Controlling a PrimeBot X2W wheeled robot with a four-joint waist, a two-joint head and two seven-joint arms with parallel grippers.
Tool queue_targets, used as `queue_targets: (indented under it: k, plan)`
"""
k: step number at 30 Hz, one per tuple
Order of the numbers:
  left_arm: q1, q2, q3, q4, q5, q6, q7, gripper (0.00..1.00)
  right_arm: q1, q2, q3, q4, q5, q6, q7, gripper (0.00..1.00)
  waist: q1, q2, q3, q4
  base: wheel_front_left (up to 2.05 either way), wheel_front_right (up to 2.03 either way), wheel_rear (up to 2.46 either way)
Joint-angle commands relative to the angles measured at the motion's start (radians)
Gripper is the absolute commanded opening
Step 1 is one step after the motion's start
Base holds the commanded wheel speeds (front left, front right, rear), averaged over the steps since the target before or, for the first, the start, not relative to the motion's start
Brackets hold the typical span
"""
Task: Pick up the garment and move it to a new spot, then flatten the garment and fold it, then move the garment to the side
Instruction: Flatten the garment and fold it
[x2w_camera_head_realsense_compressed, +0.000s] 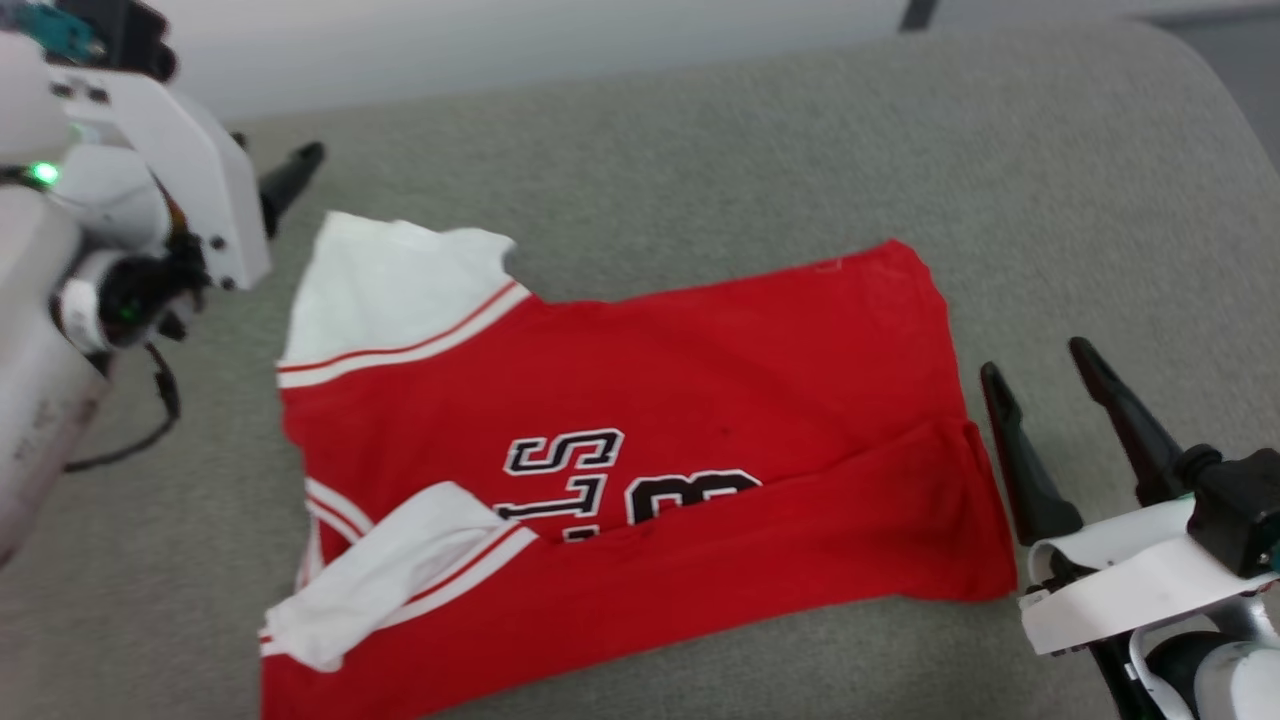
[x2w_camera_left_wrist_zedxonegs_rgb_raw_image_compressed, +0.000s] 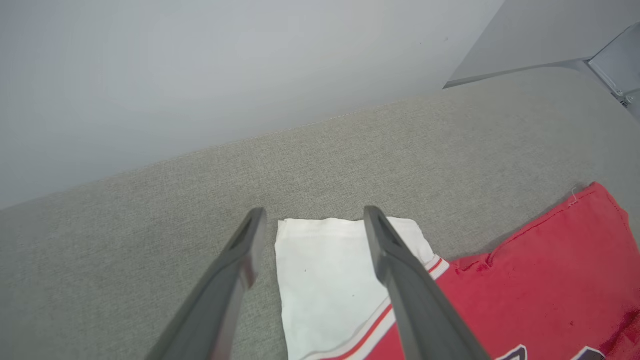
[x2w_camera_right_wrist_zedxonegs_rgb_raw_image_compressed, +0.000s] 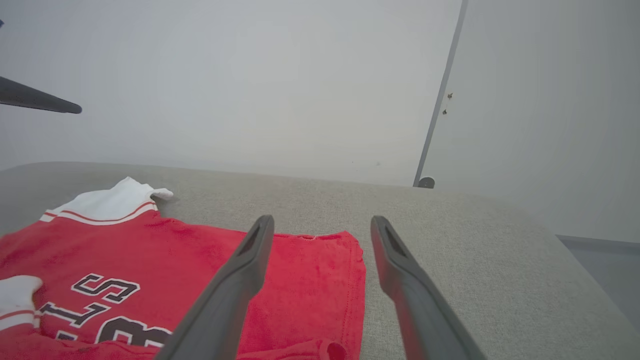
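Observation:
The garment (x2w_camera_head_realsense_compressed: 700, 380) lies spread on a grey fabric surface, a red shirt with white sleeves and black-and-white lettering. Its near long edge is folded up over the body and hides part of the lettering. One white sleeve (x2w_camera_head_realsense_compressed: 400, 280) lies flat at the far left, the other (x2w_camera_head_realsense_compressed: 390, 570) lies crumpled at the near left. My left gripper (x2w_camera_left_wrist_zedxonegs_rgb_raw_image_compressed: 315, 212) is open and empty by the far sleeve (x2w_camera_left_wrist_zedxonegs_rgb_raw_image_compressed: 325, 280); one of its fingers (x2w_camera_head_realsense_compressed: 290, 180) shows past the sleeve's corner. Just off the garment's right hem (x2w_camera_right_wrist_zedxonegs_rgb_raw_image_compressed: 350, 280), my right gripper (x2w_camera_head_realsense_compressed: 1035, 360) (x2w_camera_right_wrist_zedxonegs_rgb_raw_image_compressed: 322, 220) also stands open and empty.
The grey padded surface (x2w_camera_head_realsense_compressed: 700, 150) runs back to a pale wall (x2w_camera_right_wrist_zedxonegs_rgb_raw_image_compressed: 250, 75) and curves down at its right edge (x2w_camera_head_realsense_compressed: 1230, 120). Bare fabric lies beyond and to the right of the shirt. A dark cable (x2w_camera_head_realsense_compressed: 150, 420) hangs from my left forearm.

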Motion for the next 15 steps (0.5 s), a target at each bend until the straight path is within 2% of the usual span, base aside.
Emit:
queue_targets:
  k: [1,6,15]
  plan:
    - [-0.015,-0.001,-0.004,0.02,0.002,-0.009,0.013,1.0,-0.012,0.006,0.007,0.001,-0.006,-0.001,-0.012,1.0,0.0,0.0,0.07,-0.064,0.0,0.0,0.0]
    - [-0.056,0.004,-0.008,0.123,-0.015,-0.041,0.088,1.0,-0.022,0.029,0.018,0.014,0.01,-0.001,-0.025,1.0,0.0,0.0,0.121,-0.104,0.0,0.0,0.0]
    - [-0.089,-0.008,-0.027,0.254,-0.026,-0.05,0.19,1.0,-0.037,0.042,0.025,0.033,0.032,-0.001,-0.034,1.0,0.0,0.0,0.16,-0.123,0.0,0.0,0.0]
